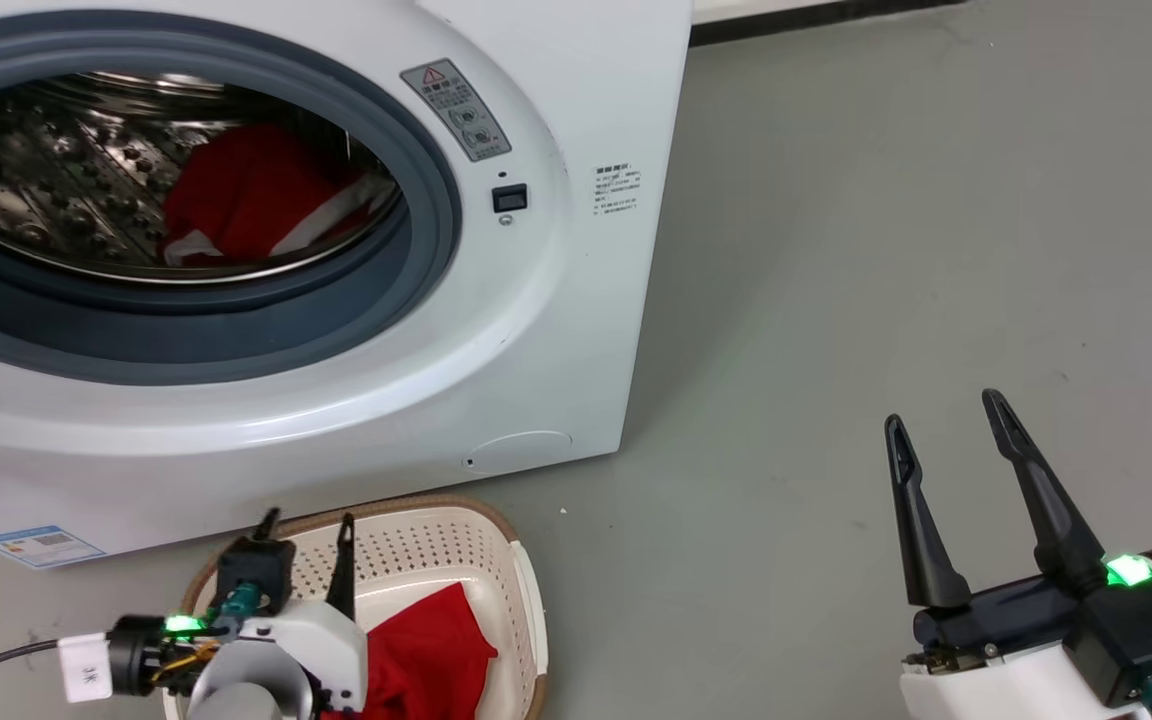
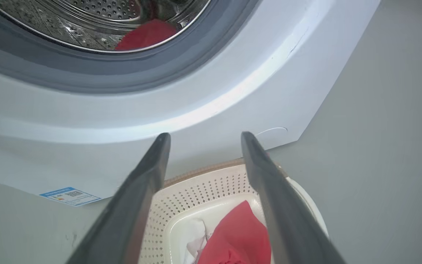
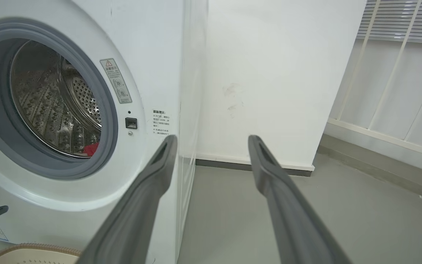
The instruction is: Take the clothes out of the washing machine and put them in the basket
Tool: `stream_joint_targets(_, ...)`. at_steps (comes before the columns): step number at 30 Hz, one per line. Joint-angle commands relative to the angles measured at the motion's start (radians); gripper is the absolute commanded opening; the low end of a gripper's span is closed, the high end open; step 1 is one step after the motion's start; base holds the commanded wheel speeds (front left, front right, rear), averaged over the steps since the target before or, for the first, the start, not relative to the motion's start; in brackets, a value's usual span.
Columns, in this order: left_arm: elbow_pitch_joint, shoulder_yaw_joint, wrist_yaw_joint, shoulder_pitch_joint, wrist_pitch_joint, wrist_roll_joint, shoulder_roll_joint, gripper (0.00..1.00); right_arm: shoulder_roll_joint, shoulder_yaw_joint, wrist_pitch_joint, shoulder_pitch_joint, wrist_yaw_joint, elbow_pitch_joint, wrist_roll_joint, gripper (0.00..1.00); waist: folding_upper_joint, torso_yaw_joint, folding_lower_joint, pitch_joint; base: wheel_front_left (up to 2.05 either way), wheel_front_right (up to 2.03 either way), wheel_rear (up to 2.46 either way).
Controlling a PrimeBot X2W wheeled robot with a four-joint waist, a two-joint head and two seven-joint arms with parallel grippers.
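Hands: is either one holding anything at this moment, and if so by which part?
Nothing is held. The left hand is open above the basket, the right hand open over the floor; both empty.

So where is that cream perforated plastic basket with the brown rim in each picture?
Head view: cream perforated plastic basket at bottom left.
Left wrist view: bottom centre.
Right wrist view: bottom left corner, its brown rim.
Shared landmark: the grey-rimmed round porthole of the white washing machine, above the basket in each.
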Motion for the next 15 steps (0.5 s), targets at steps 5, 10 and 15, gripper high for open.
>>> stream_joint_targets(5,-0.156,0.108,0.03,0.053,-0.002,0.066,0.013,1.0,0.0,0.005,-0.002,0.018,0.0,0.002,-0.004,1.0,0.0,0.005,0.0002,-0.02,0.0,0.0,0.0)
stream_joint_targets(10,-0.259,0.203,0.024,0.058,-0.002,0.103,0.027,1.0,0.0,0.007,-0.002,0.016,0.0,-0.003,0.007,1.0,0.0,-0.004,0.0002,-0.015,0.0,0.0,0.0)
stream_joint_targets(15,-0.287,0.258,0.003,0.017,-0.003,0.112,0.031,1.0,0.0,0.006,-0.002,-0.002,0.0,-0.006,0.019,1.0,0.0,-0.015,0.0002,0.007,0.0,0.0,0.0)
